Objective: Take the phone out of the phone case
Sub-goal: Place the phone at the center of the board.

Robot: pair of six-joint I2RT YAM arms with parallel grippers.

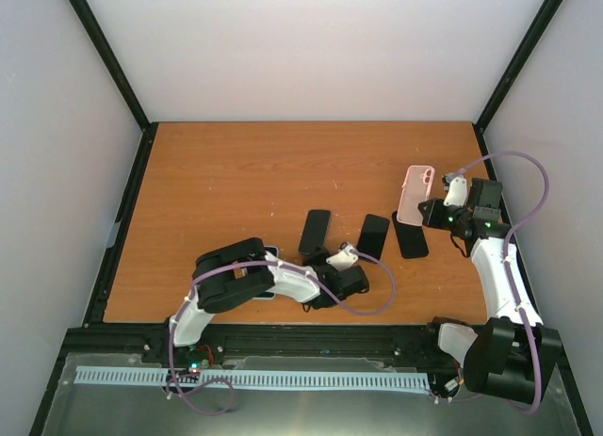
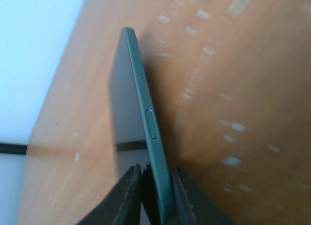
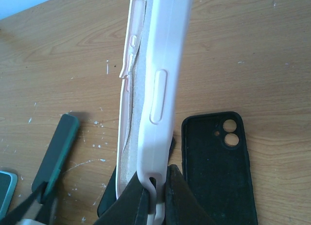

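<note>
My right gripper (image 1: 435, 212) (image 3: 156, 188) is shut on the bottom edge of a pink phone case (image 1: 415, 193) (image 3: 163, 64) and holds it upright off the table. Its lined inside shows, with no phone in it. My left gripper (image 1: 320, 260) (image 2: 158, 186) is shut on the end of a dark phone with a teal-green edge (image 1: 315, 231) (image 2: 127, 108), seen edge-on; it also shows in the right wrist view (image 3: 53, 149). An empty black case (image 1: 410, 236) (image 3: 216, 171) lies open side up below the pink case.
A second dark phone (image 1: 373, 236) (image 3: 106, 201) lies flat between the held phone and the black case. A teal object (image 3: 5, 196) shows at the lower left edge. The wooden table (image 1: 283, 163) has black frame posts and white walls around it.
</note>
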